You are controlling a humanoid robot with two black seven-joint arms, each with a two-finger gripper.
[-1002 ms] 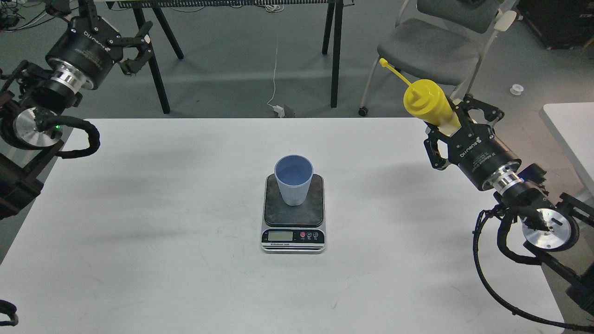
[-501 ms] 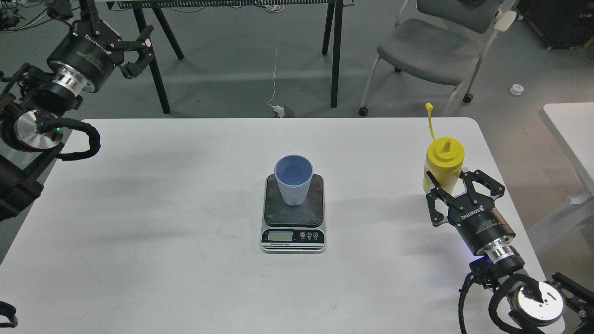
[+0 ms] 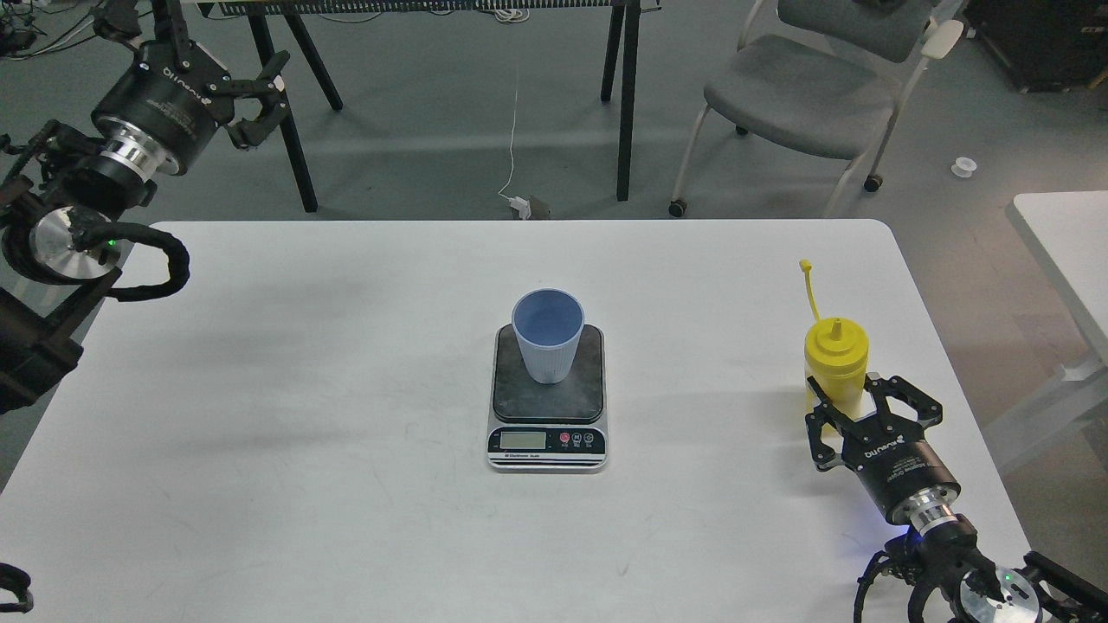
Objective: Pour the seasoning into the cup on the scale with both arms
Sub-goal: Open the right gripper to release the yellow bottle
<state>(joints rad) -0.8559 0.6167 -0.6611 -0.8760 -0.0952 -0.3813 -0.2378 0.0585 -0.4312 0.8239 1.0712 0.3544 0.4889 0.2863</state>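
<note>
The yellow seasoning bottle (image 3: 834,355) is held upright above the table near its right edge, nozzle up, its cap strap sticking up to the left. My right gripper (image 3: 842,389) is closed around the bottle's lower part, from the near side. The light-blue cup (image 3: 547,336) stands upright and looks empty on the scale (image 3: 547,402) at the table's middle. The scale's dark plate is under the cup and its display faces me. My left gripper (image 3: 273,86) is open and empty, held high beyond the table's far left corner, far from the cup.
The white table (image 3: 346,415) has its right edge just right of the bottle. A grey chair (image 3: 805,91) and black table legs (image 3: 625,95) stand on the floor beyond the far edge. A second white table (image 3: 1069,251) is at the far right.
My right arm has brought the bottle down from high and tilted over the far right corner to upright above the table, nearer to me. The left gripper has barely moved.
</note>
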